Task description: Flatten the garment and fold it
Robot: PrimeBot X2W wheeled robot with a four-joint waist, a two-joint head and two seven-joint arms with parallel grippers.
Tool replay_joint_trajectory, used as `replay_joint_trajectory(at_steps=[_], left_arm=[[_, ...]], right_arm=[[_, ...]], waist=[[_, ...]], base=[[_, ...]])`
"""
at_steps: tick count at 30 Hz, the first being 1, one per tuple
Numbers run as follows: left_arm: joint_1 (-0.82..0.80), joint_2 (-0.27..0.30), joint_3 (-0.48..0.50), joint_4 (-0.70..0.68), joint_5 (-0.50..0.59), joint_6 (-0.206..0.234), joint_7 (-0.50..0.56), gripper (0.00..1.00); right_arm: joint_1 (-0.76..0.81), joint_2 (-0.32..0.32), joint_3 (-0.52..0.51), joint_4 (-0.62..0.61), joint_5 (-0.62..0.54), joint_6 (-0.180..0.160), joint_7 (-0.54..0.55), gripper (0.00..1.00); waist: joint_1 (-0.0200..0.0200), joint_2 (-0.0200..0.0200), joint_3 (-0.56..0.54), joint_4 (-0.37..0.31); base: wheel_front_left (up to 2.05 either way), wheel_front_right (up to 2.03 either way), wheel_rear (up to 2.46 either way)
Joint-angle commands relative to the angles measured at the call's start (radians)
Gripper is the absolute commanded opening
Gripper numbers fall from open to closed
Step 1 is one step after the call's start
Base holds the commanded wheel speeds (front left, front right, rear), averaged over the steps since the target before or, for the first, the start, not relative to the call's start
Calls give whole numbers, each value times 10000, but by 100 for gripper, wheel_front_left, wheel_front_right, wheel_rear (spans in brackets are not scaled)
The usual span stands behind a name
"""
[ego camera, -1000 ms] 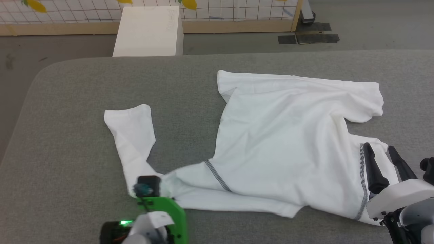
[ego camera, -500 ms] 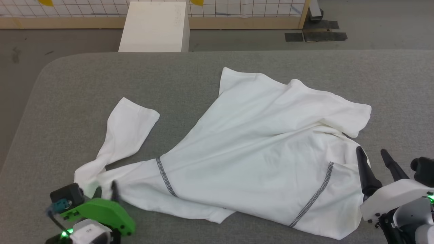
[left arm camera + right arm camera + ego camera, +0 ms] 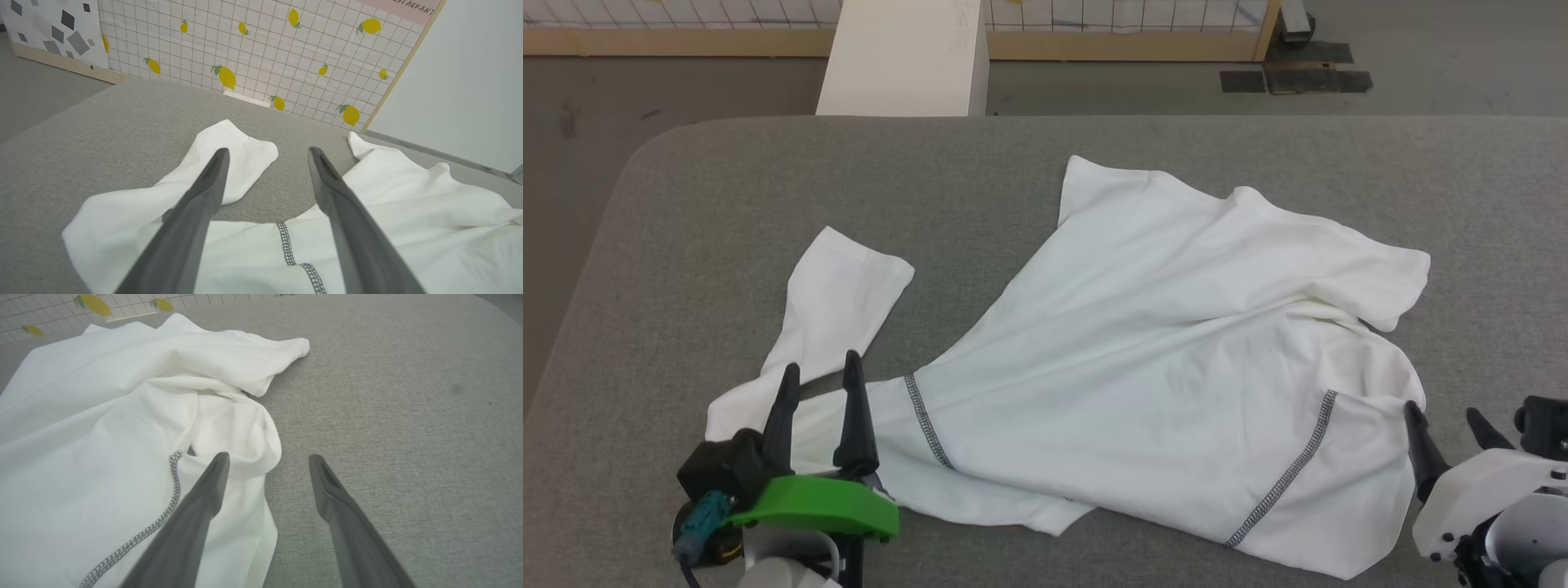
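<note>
Hovering over the garment (image 3: 1160,359), left gripper (image 3: 821,365) fingers now spread, having released it since a second ago; cloth pulled leftward; right gripper (image 3: 1443,410) open throughout, empty.

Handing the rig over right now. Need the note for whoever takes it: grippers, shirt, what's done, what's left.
Grippers: both open, holding nothing. The left gripper is over the bent sleeve. The right gripper is at the right edge of the garment.
Garment: lies on the grey table, body mostly spread, far right side bunched and creased, sleeve doubled back.
Done: rough spreading.
Left: smooth the bunched side, straighten the sleeve, then every fold.
</note>
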State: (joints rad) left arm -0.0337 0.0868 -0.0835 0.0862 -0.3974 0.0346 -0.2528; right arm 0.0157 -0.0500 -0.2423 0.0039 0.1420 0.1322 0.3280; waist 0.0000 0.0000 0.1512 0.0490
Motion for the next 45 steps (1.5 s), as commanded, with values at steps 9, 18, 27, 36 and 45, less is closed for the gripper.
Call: replay_joint_trajectory(at_steps=[9, 18, 27, 36, 45], left_arm=[[-456, -324, 178, -381, 483, -342, -87, 100], [-545, -358, 170, -93, 474, -425, -88, 100], [-414, -363, 243, -6, 389, -363, -89, 100], [-484, -364, 157, 69, 482, -440, -89, 100], [-634, -365, 23, 278, 477, -501, -89, 100]], right_arm=[[-1699, -3, -46, 2190, -276, -15, 974, 100], [-2031, -3, -1115, 1930, -686, -15, 761, 0], [-570, -3, -3601, -641, -505, -15, 470, 0], [263, -3, -4542, 268, -25, -15, 1529, 0], [54, -3, -1613, -321, -275, -15, -164, 100]], waist=[[0, 0, 531, 84], [0, 0, 441, 199], [0, 0, 135, -196], [0, 0, 179, -734], [0, 0, 284, -847]], base=[[0, 0, 0], [0, 0, 0], [0, 0, 0], [0, 0, 0], [0, 0, 0]])
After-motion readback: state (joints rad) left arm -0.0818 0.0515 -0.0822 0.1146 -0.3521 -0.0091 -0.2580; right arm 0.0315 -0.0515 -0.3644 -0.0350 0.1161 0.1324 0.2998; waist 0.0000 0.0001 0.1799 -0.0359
